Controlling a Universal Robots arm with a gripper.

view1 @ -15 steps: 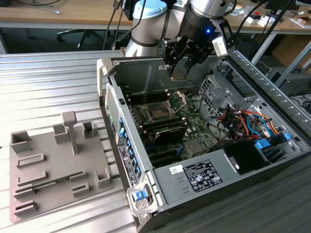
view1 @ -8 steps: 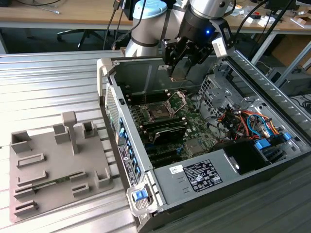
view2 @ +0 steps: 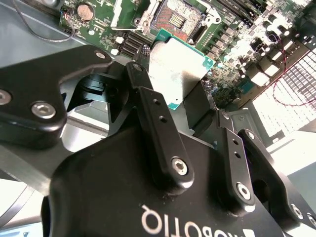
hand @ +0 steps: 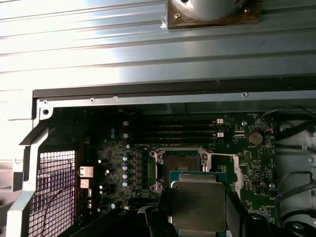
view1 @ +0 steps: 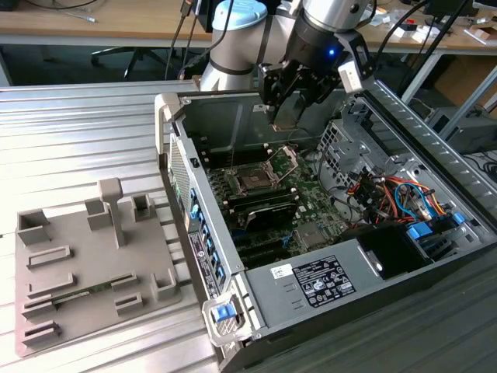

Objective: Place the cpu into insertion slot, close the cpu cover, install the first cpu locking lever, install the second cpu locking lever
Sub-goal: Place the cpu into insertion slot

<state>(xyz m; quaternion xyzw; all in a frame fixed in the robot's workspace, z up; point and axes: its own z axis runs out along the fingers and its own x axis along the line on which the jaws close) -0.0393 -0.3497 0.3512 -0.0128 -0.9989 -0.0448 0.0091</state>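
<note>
The gripper (view1: pixel 287 107) hangs inside the open case (view1: pixel 233 260), clamped narrow on the cpu (view1: pixel 285 117) and pinching it by two opposite edges. In the exterior view the cpu is in the air at about one o'clock from the slot (view1: pixel 253 180), well above the green board (view1: pixel 314 194) and touching nothing but the gripper. The slot lies uncovered. Its cover (view1: pixel 284 159) is tipped up on the hinge at the slot's one o'clock side (roughly between slot and cpu). In both wrist views the cpu (view2: pixel 175 69) (hand: pixel 197 202) shows its silvery face, just short of the slot (view2: pixel 180 17) (hand: pixel 180 165). A grey tray (view1: pixel 78 256) lies at the case's nine o'clock.
</note>
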